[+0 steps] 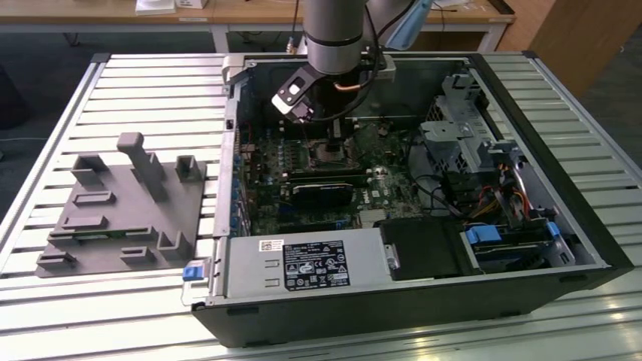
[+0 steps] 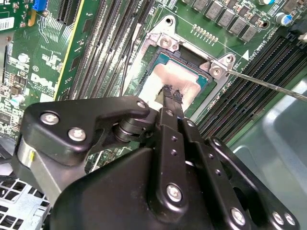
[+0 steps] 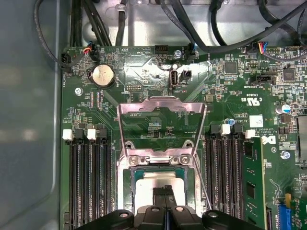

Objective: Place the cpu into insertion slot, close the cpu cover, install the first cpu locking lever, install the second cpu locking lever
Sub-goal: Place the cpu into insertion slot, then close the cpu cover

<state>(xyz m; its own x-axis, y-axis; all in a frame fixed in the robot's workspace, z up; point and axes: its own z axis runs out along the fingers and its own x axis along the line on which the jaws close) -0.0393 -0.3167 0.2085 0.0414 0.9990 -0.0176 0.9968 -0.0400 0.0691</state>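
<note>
even light; cpu (image 2: pixel 165 77) glares white

The cpu (image 3: pixel 160 178) is dull silvery metal, the cpu cover (image 3: pixel 161 102) shiny metal, the fingers (image 2: pixel 171 109) matt black

Access to the board (image 3: pixel 144 72) is from above only — the case (image 1: pixel 592 248) walls ring it. The arm (image 1: pixel 336 37) fills the column over the insertion slot (image 1: pixel 326 153), its gripper (image 2: pixel 171 93) down there with jaws together. The cpu cover (image 3: pixel 160 108) stands swung open off one slot edge; memory slots (image 3: pixel 84 182) flank the slot, and a thin metal rod (image 2: pixel 268 85) juts alongside. A black card (image 1: pixel 323 189) lies just near of the slot; a drive cage (image 1: pixel 461 143) and cables (image 1: pixel 471 199) crowd the exterior view's right. Open bench (image 1: pixel 150 90) lies on the exterior view's left, around a grey fixture (image 1: pixel 120 203).
</note>
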